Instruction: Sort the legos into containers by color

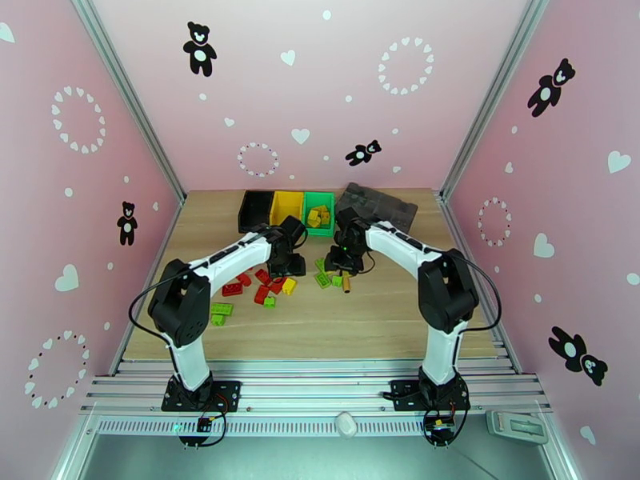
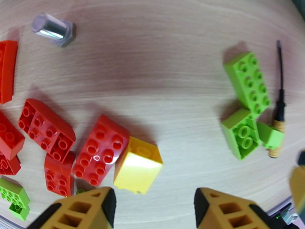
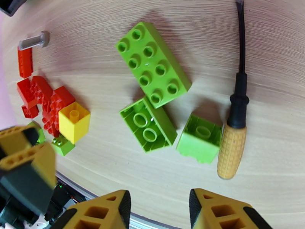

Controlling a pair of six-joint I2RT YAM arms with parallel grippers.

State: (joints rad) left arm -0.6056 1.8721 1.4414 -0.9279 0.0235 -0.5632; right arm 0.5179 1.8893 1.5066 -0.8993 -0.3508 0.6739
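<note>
Red, yellow and green legos lie scattered mid-table. In the left wrist view, my left gripper [image 2: 152,205] is open just above a yellow brick [image 2: 138,165] that touches a red brick [image 2: 101,149]. My right gripper [image 3: 158,207] is also open, hovering over three green bricks: a long one [image 3: 152,63], an upturned one [image 3: 148,124] and a small one [image 3: 200,138]. At the back stand the black bin [image 1: 258,210], yellow bin [image 1: 286,206] and green bin [image 1: 318,203]; the green bin holds some bricks. Both grippers [image 1: 286,266] [image 1: 346,262] hang low over the pile.
A tan-handled screwdriver [image 3: 233,149] lies right beside the green bricks. A grey metal piece [image 2: 53,29] rests beyond the red bricks. A dark grey compartmented tray [image 1: 376,206] sits at the back right. Two green bricks [image 1: 220,312] lie apart near the left arm.
</note>
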